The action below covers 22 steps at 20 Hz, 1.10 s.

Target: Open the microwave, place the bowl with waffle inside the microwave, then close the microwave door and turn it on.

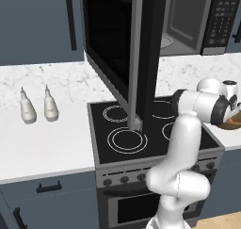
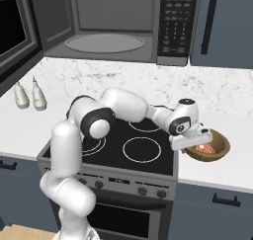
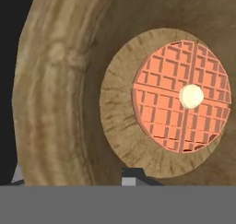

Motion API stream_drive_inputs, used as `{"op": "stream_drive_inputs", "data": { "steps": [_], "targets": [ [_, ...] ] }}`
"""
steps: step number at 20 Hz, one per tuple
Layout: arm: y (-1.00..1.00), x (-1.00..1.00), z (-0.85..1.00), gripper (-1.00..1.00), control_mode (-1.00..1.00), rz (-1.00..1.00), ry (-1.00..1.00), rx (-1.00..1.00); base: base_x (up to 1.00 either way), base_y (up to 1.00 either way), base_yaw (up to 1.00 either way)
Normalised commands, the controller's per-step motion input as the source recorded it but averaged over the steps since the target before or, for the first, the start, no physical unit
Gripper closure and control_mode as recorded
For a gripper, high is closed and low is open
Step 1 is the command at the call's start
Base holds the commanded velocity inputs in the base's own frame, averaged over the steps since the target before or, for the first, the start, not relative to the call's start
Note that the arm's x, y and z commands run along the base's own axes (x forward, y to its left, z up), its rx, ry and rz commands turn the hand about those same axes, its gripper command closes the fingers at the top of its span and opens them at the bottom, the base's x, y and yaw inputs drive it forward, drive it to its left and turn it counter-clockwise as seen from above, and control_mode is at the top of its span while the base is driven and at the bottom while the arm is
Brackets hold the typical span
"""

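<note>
The microwave (image 2: 108, 21) stands open with its glass turntable showing, and the keypad (image 2: 174, 19) is on its right side. The microwave door (image 1: 113, 39) is swung far out to the left, over the stove. On the counter right of the stove sits the brown bowl (image 2: 213, 154) with the orange grid-patterned waffle (image 3: 179, 98) lying flat in its bottom. My gripper (image 2: 190, 146) is down at the bowl's left rim and looks shut on the bowl's wall. One dark fingertip (image 3: 133, 174) shows inside the bowl; the other is hidden by the thick rim (image 3: 55, 94).
The black stove top (image 1: 127, 141) lies under my arm, its knobs along the front. Two white bottles (image 1: 28, 108) (image 1: 50, 105) stand on the left counter. The open door's edge (image 1: 135, 58) hangs over the burners. A blue-grey cabinet (image 2: 222, 21) is right of the microwave.
</note>
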Motion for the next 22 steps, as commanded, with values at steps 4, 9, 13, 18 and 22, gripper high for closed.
{"op": "stream_drive_inputs", "data": {
  "steps": [4,9,13,18,22],
  "targets": [
    [0.95,-1.0,1.0,1.0,-1.0,0.18,-0.15,-0.24,0.0,0.0,0.0],
    [1.0,-0.91,1.0,1.0,-1.0,0.22,-0.16,-0.36,0.0,0.0,0.0],
    [1.0,-0.81,1.0,1.0,-1.0,0.26,-0.2,-0.22,0.0,0.0,0.0],
    [1.0,-0.64,1.0,1.0,-1.0,0.34,-0.06,-0.03,0.0,0.0,0.0],
    [0.99,-0.41,1.0,1.0,-1.0,0.34,0.0,0.0,0.0,0.0,0.0]
  ]
}}
